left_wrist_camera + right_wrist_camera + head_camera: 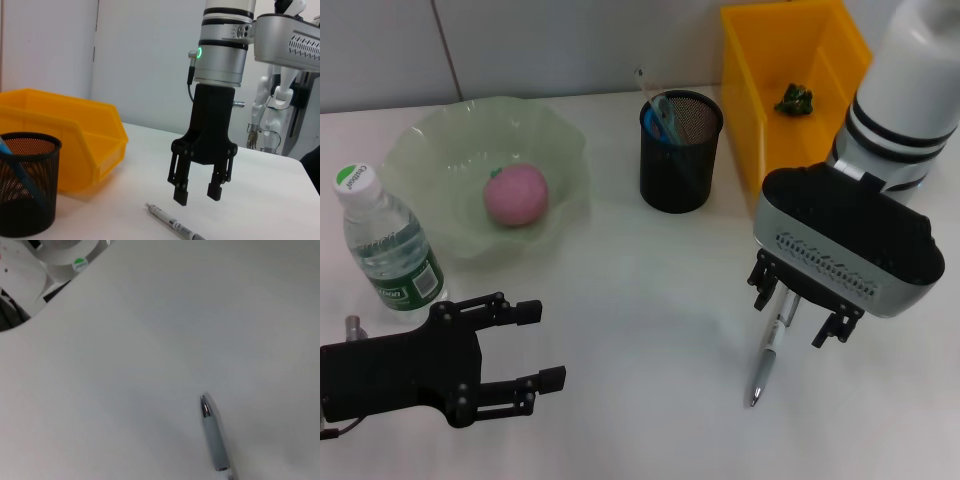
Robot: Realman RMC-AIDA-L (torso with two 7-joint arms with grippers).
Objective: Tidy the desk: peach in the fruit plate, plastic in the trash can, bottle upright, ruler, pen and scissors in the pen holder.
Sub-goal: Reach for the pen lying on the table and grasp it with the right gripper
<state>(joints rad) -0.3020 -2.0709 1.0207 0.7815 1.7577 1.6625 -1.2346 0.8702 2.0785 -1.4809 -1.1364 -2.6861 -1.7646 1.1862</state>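
Pen step in hand: the right pincer (805,308), jaws wide, hangs over the pen (767,359) at lower right; next, descend and close. Left pincer (525,360) idles wide, lower left.

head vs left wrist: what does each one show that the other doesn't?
Head only: the peach in the green fruit plate, the upright water bottle, the left gripper open low at the robot's left, and green plastic inside the yellow bin.

Left wrist only: side-on, the right gripper hangs open above the table, not touching the pen.

Both: the pen lying on the table, the black mesh pen holder, the yellow bin.
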